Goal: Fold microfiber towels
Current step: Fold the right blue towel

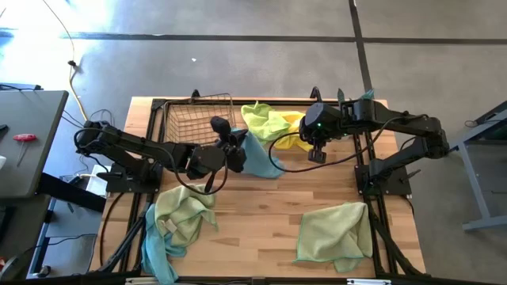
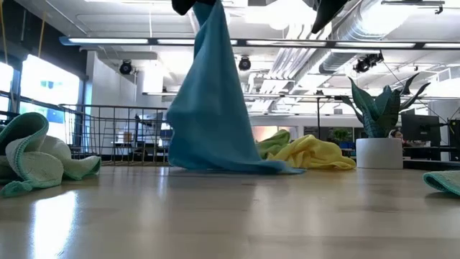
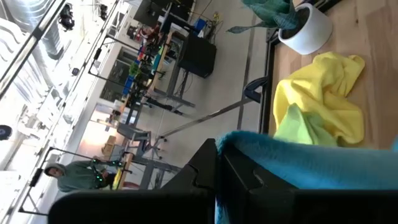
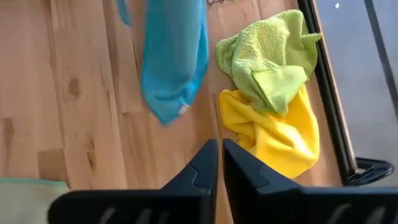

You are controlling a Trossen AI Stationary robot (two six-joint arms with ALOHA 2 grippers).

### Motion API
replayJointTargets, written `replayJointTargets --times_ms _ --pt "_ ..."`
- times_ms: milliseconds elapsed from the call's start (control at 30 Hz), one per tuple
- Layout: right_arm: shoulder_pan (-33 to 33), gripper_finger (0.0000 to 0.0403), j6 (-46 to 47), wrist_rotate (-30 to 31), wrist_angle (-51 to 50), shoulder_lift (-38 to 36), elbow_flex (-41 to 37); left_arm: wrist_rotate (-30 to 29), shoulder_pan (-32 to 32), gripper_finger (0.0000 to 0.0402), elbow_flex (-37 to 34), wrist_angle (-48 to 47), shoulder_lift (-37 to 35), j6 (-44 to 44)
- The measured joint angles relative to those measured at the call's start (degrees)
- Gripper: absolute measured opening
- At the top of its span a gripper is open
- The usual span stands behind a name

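Wood table [image 1: 261, 206], wire basket [image 1: 194, 119] contents unclear, left claw [image 1: 236, 150] gripping blue towel [image 1: 257, 158]

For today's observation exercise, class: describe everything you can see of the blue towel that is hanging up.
The blue towel is a soft, fuzzy teal cloth. It hangs in long loose folds from the shut fingers of the left gripper, which pinch its top edge. Its bottom end rests spread on the wooden table, near the wire basket and beside the crumpled yellow towel. It is not folded.

Wire basket [image 1: 198, 119] on table [image 1: 261, 222]; potted plant [image 2: 379, 137] far corner.
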Motion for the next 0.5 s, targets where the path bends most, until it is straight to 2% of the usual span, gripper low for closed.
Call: replayJointTargets --times_ms 133,367,500 --pt "1.5 0.0044 2.9 -2.1 3.8 -0.1 -4.0 2.4 0.0 0.0000 0.0 0.0 0.0 -2.9" --pt "6.7 0.0117 2.8 -2.6 21.7 0.1 -21.2 2.2 0.0 0.0000 0.0 0.0 0.0 -3.3" --pt "8.1 0.0134 3.1 -1.6 31.4 0.1 -28.5 2.2 0.0 0.0000 0.0 0.0 0.0 -3.4"
